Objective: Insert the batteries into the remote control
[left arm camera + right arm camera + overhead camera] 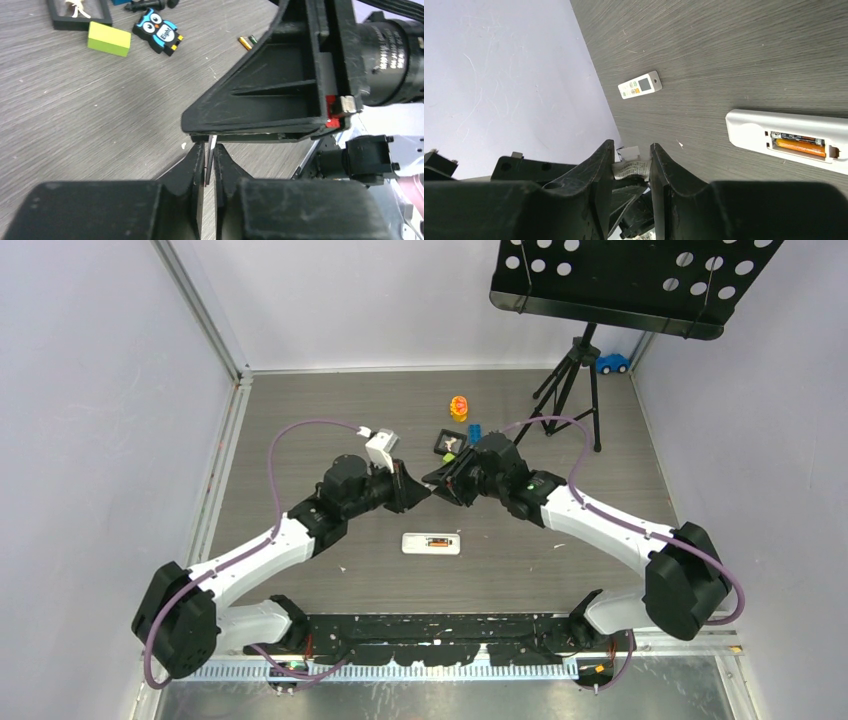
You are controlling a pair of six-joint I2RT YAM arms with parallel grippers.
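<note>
The left gripper (210, 152) is pinched down narrow on a thin white plate (212, 142) that stands edge-on between its fingers. Tip to tip with it, the right gripper (632, 150) has its fingers part-way in and clamped on a white piece with some print on it, which looks to be the same plate. The two meet in the air over the middle of the table (300, 420), wrists angled in toward each other. Just on the near side of them, between the two arms, the remote control (431, 543) lies flat with its back up and the recess uncovered. The batteries (799, 142) sit inside it side by side, an orange one and a darker one. Two more loose batteries (246, 43) lie on the wood beyond the grippers, near an owl toy (159, 31), a green block (109, 39) and a black frame (80, 12). A smaller remote (640, 85) rests face up close to the left wall. Farther back there is a yellow toy (459, 407), a tripod (575, 380) under a black perforated stand (620, 280), and a blue toy car (612, 363) in the corner.
</note>
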